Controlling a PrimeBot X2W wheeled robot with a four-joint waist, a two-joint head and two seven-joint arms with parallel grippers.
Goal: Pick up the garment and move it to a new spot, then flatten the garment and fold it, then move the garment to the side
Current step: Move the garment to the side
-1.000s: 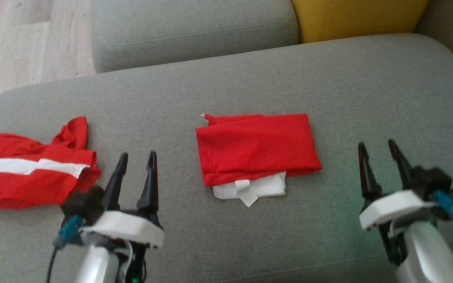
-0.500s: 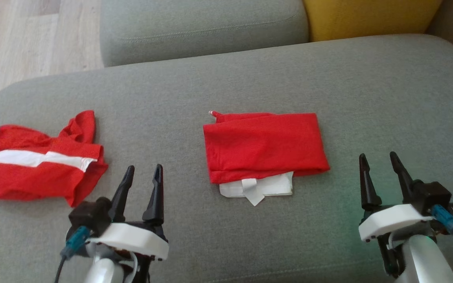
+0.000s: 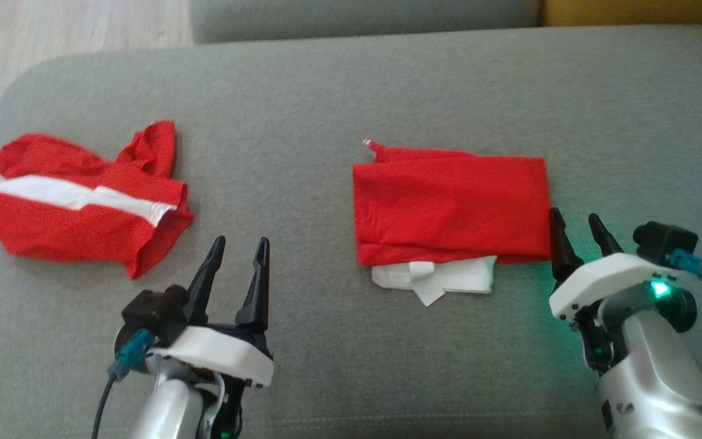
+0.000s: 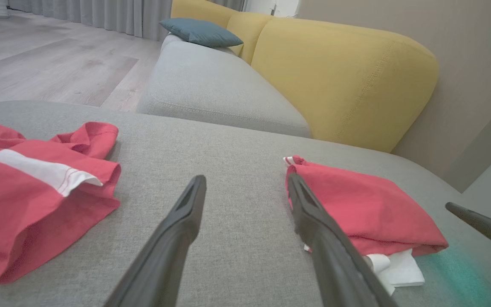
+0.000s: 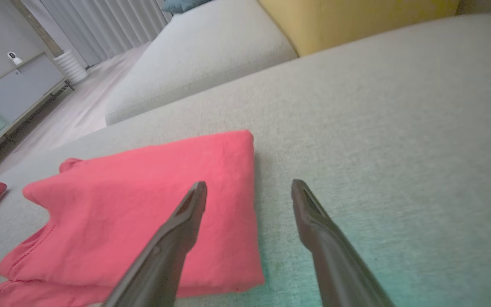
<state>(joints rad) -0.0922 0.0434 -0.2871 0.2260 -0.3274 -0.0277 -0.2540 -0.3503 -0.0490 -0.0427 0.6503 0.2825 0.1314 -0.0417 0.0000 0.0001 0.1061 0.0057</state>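
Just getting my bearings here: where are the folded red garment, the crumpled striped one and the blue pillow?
folded red garment (image 3: pixel 448 207): head view, middle of its top layer.
crumpled striped garment (image 3: pixel 70 225): head view, red cloth below the white stripe.
blue pillow (image 4: pixel 201 32): left wrist view, middle of its top.

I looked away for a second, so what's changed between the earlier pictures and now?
The right gripper has moved in to the right edge of the folded red garment, open and holding nothing. The head camera also shifted. The left gripper stays open and empty; neither the folded one nor the crumpled red garment has moved.
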